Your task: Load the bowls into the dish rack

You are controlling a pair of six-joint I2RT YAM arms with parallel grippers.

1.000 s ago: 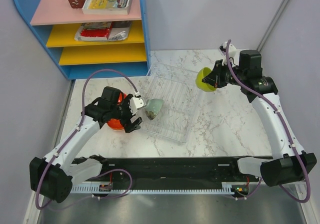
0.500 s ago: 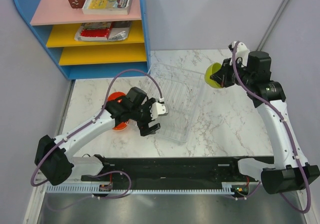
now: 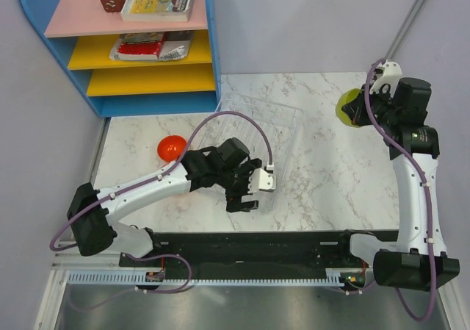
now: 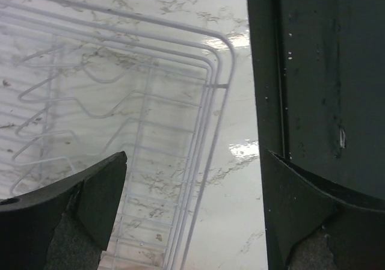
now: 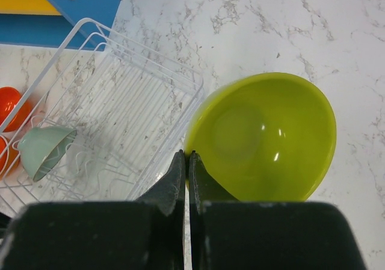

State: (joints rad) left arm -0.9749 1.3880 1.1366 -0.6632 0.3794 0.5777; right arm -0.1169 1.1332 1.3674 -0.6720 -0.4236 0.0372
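Note:
The wire dish rack [image 3: 273,126] lies at the table's middle. In the right wrist view [image 5: 138,101] a pale green bowl [image 5: 45,153] lies on its side in the rack; the left arm hides this bowl in the top view. My left gripper [image 3: 256,192] is open and empty above the rack's near right corner [image 4: 210,83], with its fingers [image 4: 96,198] spread wide. My right gripper [image 3: 361,109] is shut on the rim of a yellow-green bowl [image 3: 346,107], held in the air to the right of the rack. The bowl [image 5: 264,138] is right of centre in the right wrist view, with the gripper [image 5: 186,162] on its left rim.
An orange bowl [image 3: 171,148] sits on the table left of the rack, and the right wrist view shows two orange shapes [image 5: 12,107] there. A blue shelf unit [image 3: 139,43] with books stands at the back left. A black strip [image 4: 325,71] runs along the near table edge.
My left gripper let go of the pale green bowl in the rack and swung right to the rack's near corner. My right arm carried the yellow-green bowl up and to the right.

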